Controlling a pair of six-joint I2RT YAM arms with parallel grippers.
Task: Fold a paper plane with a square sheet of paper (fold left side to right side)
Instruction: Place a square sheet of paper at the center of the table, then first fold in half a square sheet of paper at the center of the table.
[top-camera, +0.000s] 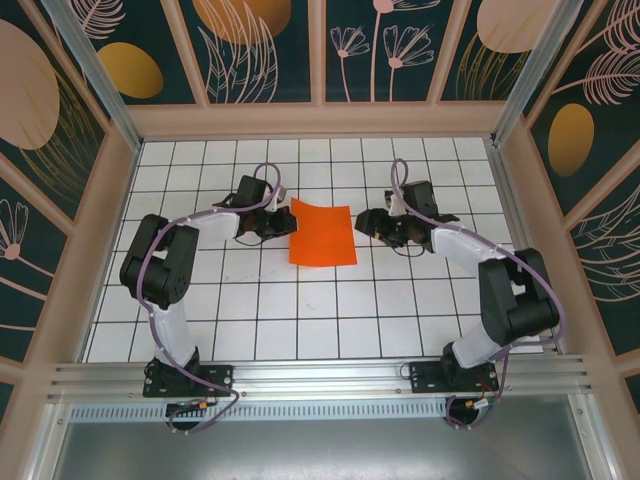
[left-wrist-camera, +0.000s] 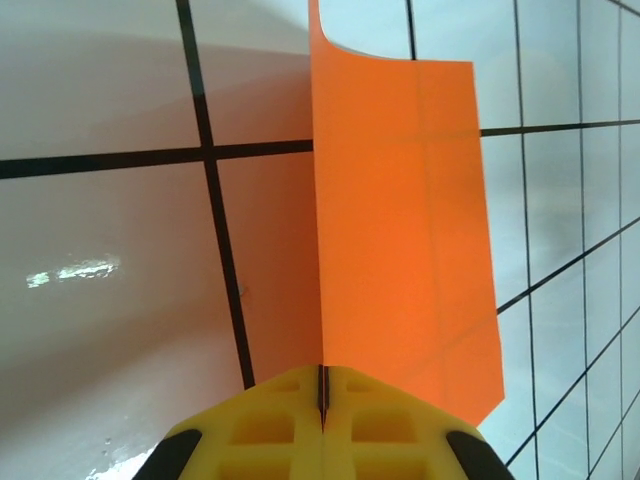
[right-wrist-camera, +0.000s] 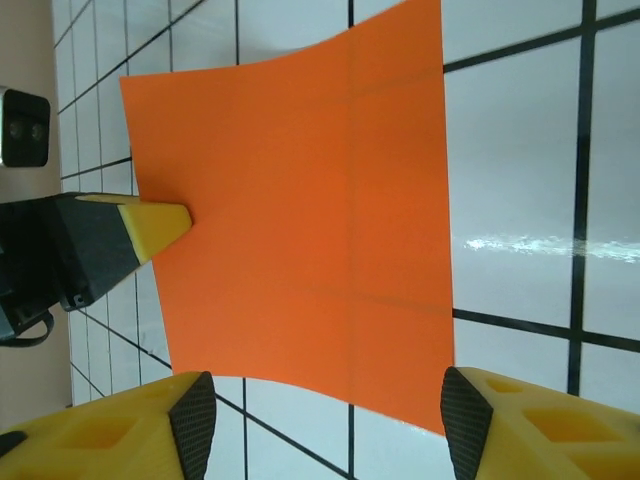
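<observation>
Clamping onto square sheet of paper (left-wrist-camera: 400, 230) edge, left gripper (left-wrist-camera: 322, 405) jaws hide pinch pt; right gripper (right-wrist-camera: 327, 410) jaws apart.

Lighting is bright and even, from overhead. The glossy white table (left-wrist-camera: 100, 340) carries glare streaks in both wrist views and a soft orange-tinted shadow beside the square sheet of paper (left-wrist-camera: 400, 250). The top view is sharp; the wrist views' near foreground is slightly soft.

My top camera sits high behind my bases, looking down and forward over the whole table (top-camera: 300, 330). Each wrist camera peers close along its own pincer, my left gripper (left-wrist-camera: 322, 378) and my right gripper (right-wrist-camera: 328, 400). All three views share the square sheet of paper (top-camera: 322, 236), which my wrist cameras see from opposite sides.
</observation>
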